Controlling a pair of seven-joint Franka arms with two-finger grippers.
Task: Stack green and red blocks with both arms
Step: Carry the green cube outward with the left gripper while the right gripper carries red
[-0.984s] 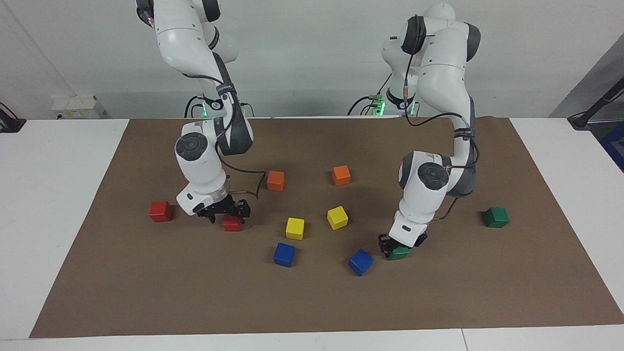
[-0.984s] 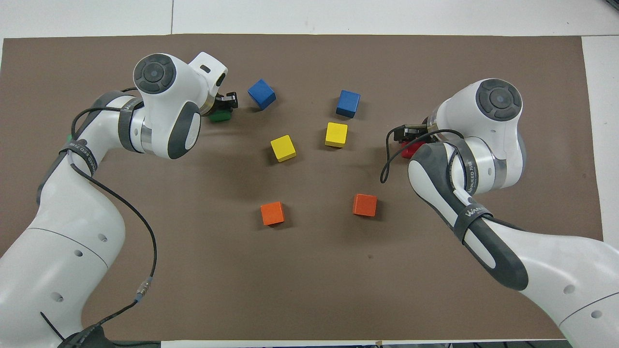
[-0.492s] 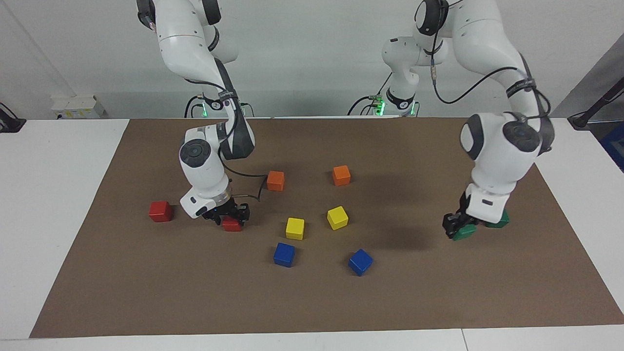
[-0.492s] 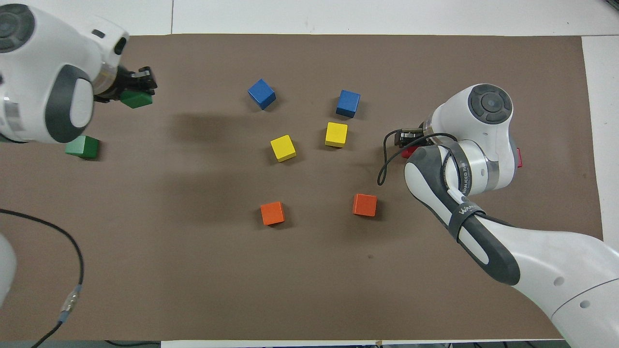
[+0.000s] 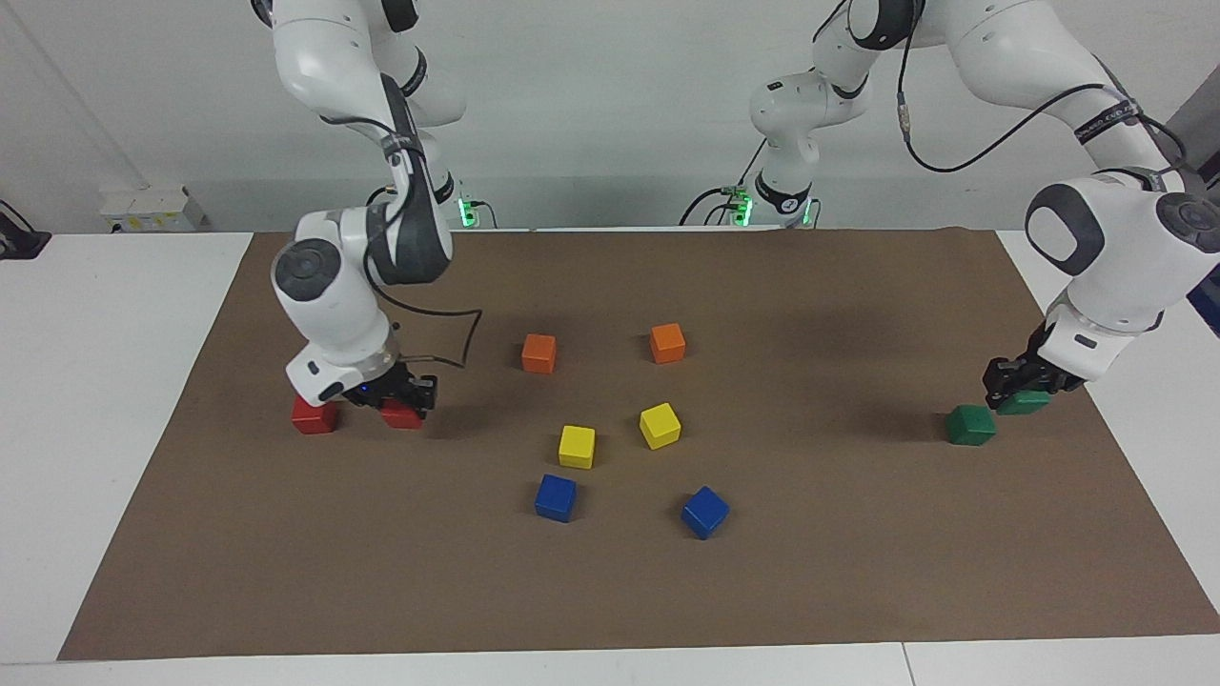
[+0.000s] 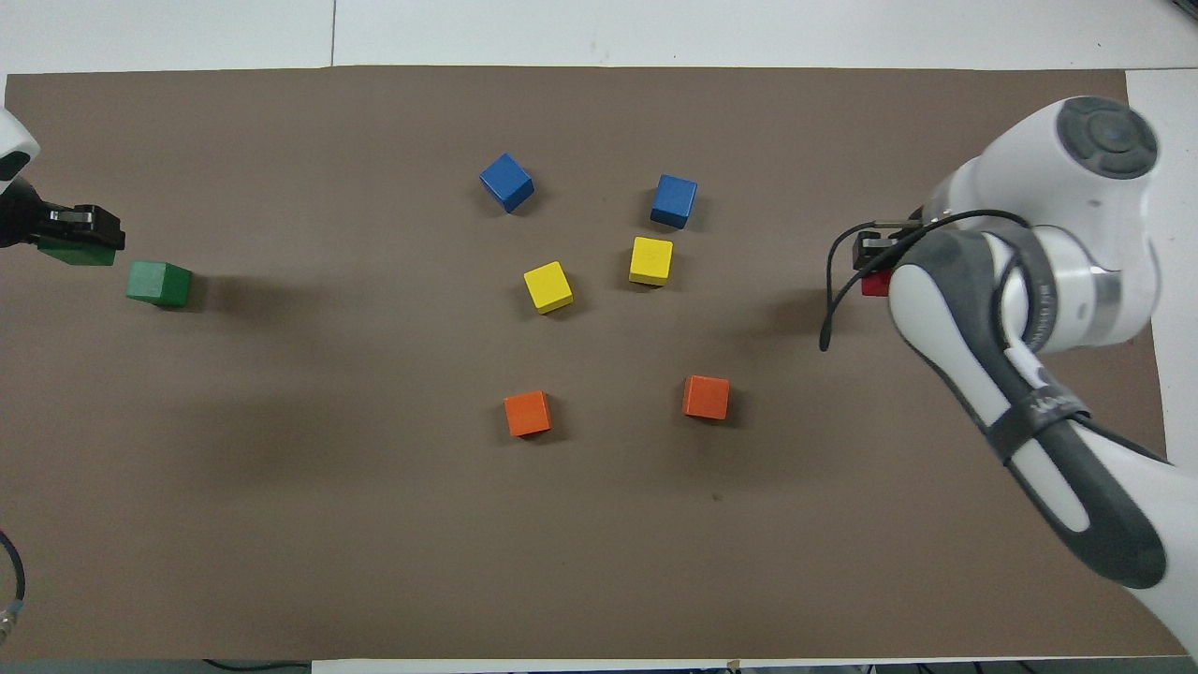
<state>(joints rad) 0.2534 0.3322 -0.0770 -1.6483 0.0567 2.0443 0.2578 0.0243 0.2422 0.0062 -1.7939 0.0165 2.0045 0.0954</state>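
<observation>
My left gripper (image 5: pixel 1022 393) (image 6: pixel 73 236) is shut on a dark green block (image 5: pixel 1026 402) (image 6: pixel 75 253) and holds it in the air beside the second green block (image 5: pixel 971 425) (image 6: pixel 158 283), which rests on the mat at the left arm's end. My right gripper (image 5: pixel 400 398) (image 6: pixel 874 262) is shut on a red block (image 5: pixel 403 414) (image 6: pixel 875 284) and holds it well above the mat, beside the second red block (image 5: pixel 313 416). That second red block is hidden under the right arm in the overhead view.
On the brown mat (image 5: pixel 610 591) sit two orange blocks (image 5: pixel 538 353) (image 5: pixel 667 342), two yellow blocks (image 5: pixel 577 446) (image 5: pixel 660 425) and two blue blocks (image 5: pixel 556 497) (image 5: pixel 705 512), grouped around the middle. White table (image 5: pixel 105 381) surrounds the mat.
My left gripper has carried its green block toward the left arm's end, passing over the resting green block. My right gripper has carried its red block toward the resting red block.
</observation>
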